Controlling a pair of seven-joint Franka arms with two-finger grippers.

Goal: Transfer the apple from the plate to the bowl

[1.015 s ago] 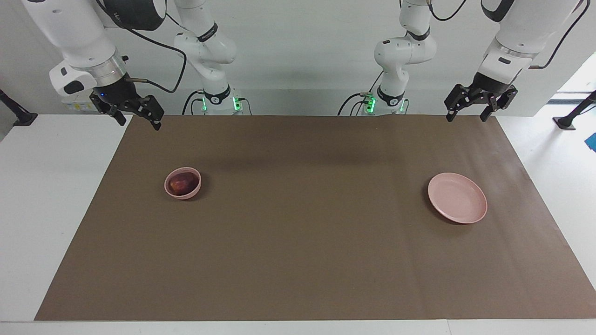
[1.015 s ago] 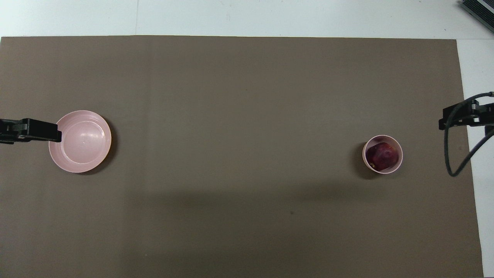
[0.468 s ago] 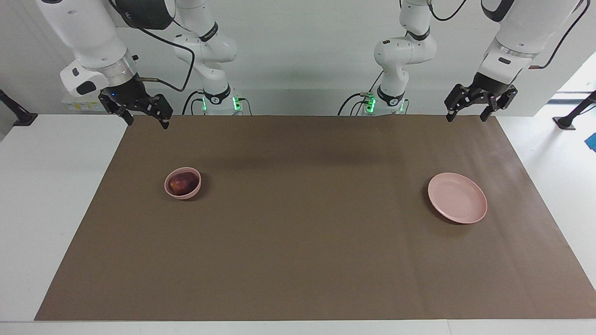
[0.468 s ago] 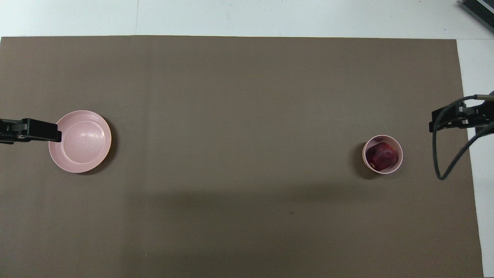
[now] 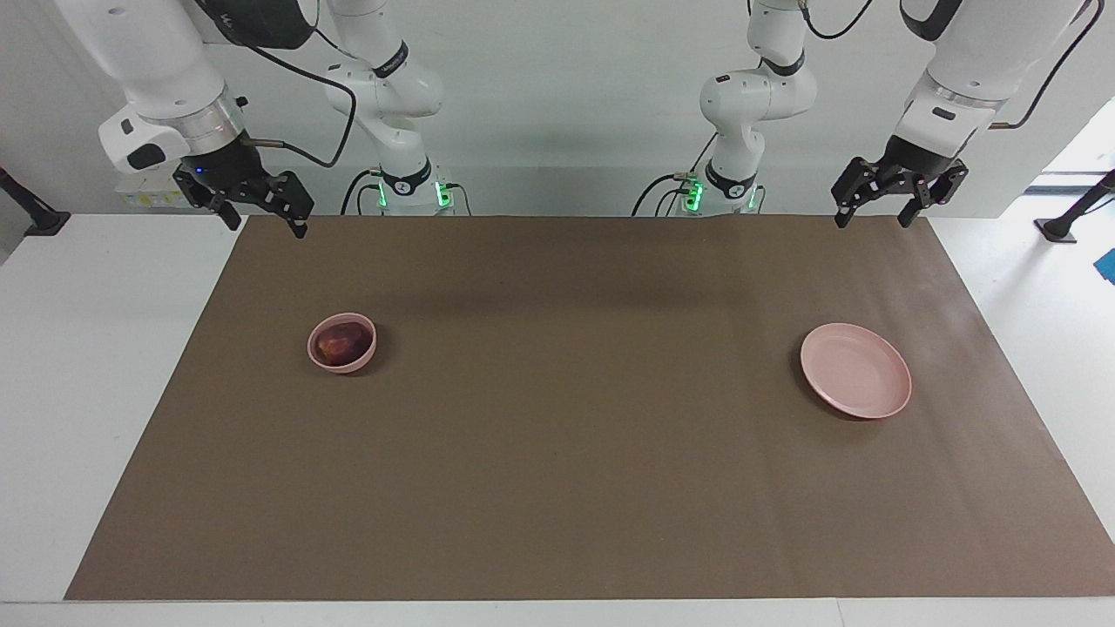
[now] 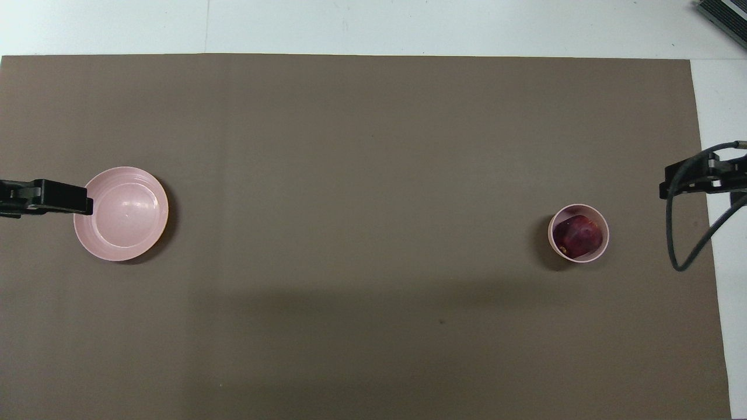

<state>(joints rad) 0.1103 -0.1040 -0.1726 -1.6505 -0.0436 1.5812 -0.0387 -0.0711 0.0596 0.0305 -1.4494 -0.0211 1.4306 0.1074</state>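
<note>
The dark red apple (image 5: 340,344) lies inside the small deep pink bowl (image 5: 342,367) toward the right arm's end of the table; it also shows in the overhead view (image 6: 576,235) in the bowl (image 6: 550,234). The wide pink plate (image 5: 855,370) sits with nothing on it toward the left arm's end, and shows in the overhead view too (image 6: 122,213). My right gripper (image 5: 265,225) is open and holds nothing, raised over the mat's edge at the right arm's end, well apart from the bowl. My left gripper (image 5: 873,219) is open and holds nothing, raised over the mat's edge, and waits.
A brown mat (image 5: 557,453) covers most of the white table (image 5: 78,392). The two arm bases (image 5: 409,187) stand at the robots' edge of the mat. A dark device corner (image 6: 726,17) shows at the table's edge farthest from the robots.
My right gripper has shifted a little over the mat's edge, first toward the table's middle, then back and slightly up. The left arm, apple, bowl and plate have not moved.
</note>
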